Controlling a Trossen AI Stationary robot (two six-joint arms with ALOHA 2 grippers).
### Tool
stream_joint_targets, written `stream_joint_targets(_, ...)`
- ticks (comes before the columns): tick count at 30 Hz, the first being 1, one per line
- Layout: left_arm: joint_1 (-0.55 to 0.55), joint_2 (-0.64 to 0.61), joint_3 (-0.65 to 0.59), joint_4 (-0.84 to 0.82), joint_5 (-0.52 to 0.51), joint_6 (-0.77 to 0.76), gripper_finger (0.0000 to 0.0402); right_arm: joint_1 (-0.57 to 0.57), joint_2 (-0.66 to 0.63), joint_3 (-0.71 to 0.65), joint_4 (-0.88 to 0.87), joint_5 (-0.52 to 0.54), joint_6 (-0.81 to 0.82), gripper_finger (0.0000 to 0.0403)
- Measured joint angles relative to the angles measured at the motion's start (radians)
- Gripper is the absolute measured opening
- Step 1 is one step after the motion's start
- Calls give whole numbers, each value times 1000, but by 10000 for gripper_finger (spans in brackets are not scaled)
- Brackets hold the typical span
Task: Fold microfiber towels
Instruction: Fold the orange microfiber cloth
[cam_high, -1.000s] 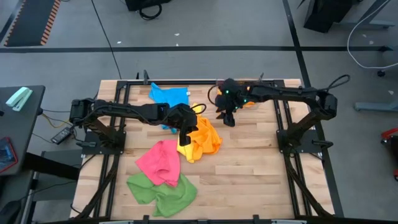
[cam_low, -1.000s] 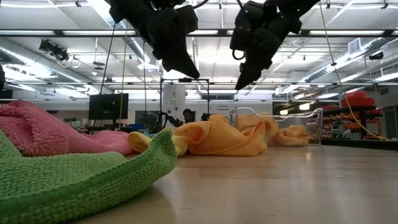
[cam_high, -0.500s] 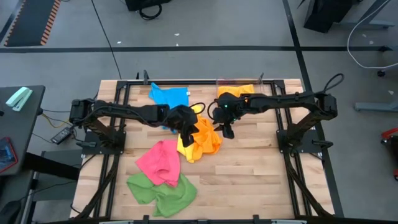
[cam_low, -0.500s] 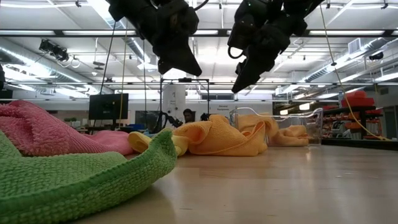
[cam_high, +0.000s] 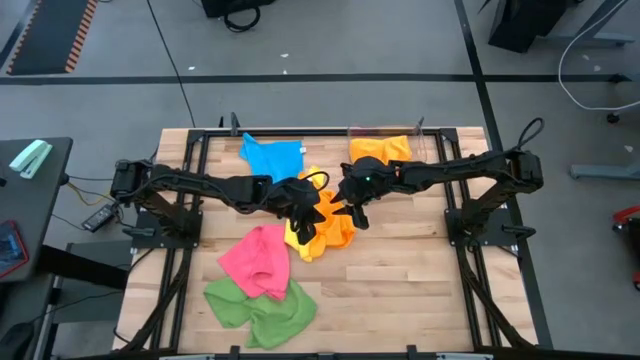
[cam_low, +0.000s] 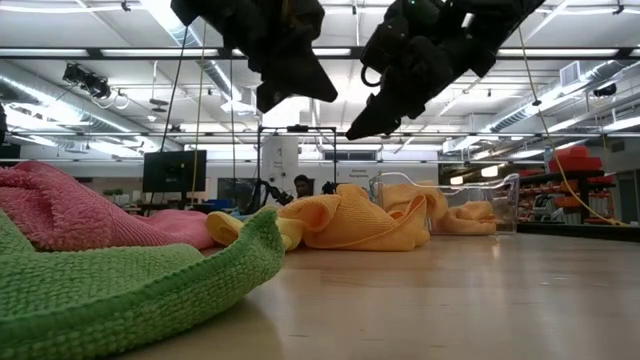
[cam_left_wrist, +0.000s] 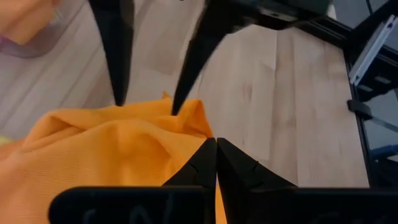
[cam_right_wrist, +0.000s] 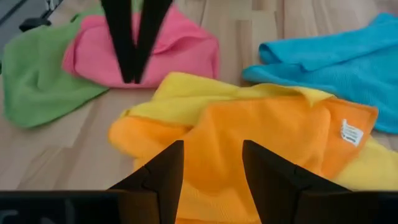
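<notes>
An orange towel (cam_high: 335, 228) lies crumpled mid-table on a yellow towel (cam_high: 298, 240). A pink towel (cam_high: 257, 260) and a green towel (cam_high: 260, 305) lie nearer the front edge. A blue towel (cam_high: 272, 155) lies at the far edge. My left gripper (cam_high: 307, 220) is shut and hangs above the orange towel's left part (cam_left_wrist: 124, 149). My right gripper (cam_high: 352, 214) is open above the towel's right edge (cam_right_wrist: 261, 137). In the low view both grippers, left (cam_low: 325, 96) and right (cam_low: 352, 133), are well clear of the orange towel (cam_low: 350, 220).
A clear plastic bin (cam_high: 383, 134) with another orange cloth (cam_high: 380, 150) stands at the far edge, right of centre. Bare wood shows to the right of the towel pile and along the front right. Black frame rails run down both sides of the table.
My right gripper has come from the far edge by the bin toward the near left and down. It has tipped and now hangs over the orange towel. My left gripper has shifted a little toward the front edge and rolled about its own axis. The towels have not moved.
</notes>
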Motion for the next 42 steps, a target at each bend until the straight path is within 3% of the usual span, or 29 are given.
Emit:
stream_joint_targets(10,-36,0,0,4,0,79,20,1,0,-15,64,0,55,172)
stream_joint_targets(14,-24,0,0,60,-8,158,30,8,0,-15,-37,-7,125,172)
stream_joint_targets(20,-37,14,0,164,-11,162,25,33,0,-15,-329,-15,134,172)
stream_joint_targets(26,-66,73,1,382,-8,152,13,119,0,-57,-355,-17,176,172)
stream_joint_targets(30,-99,84,-2,360,-11,126,13,184,0,-70,-355,-14,228,172)
stream_joint_targets(42,-332,84,-1,217,-39,43,10,354,0,-71,-353,292,401,172)
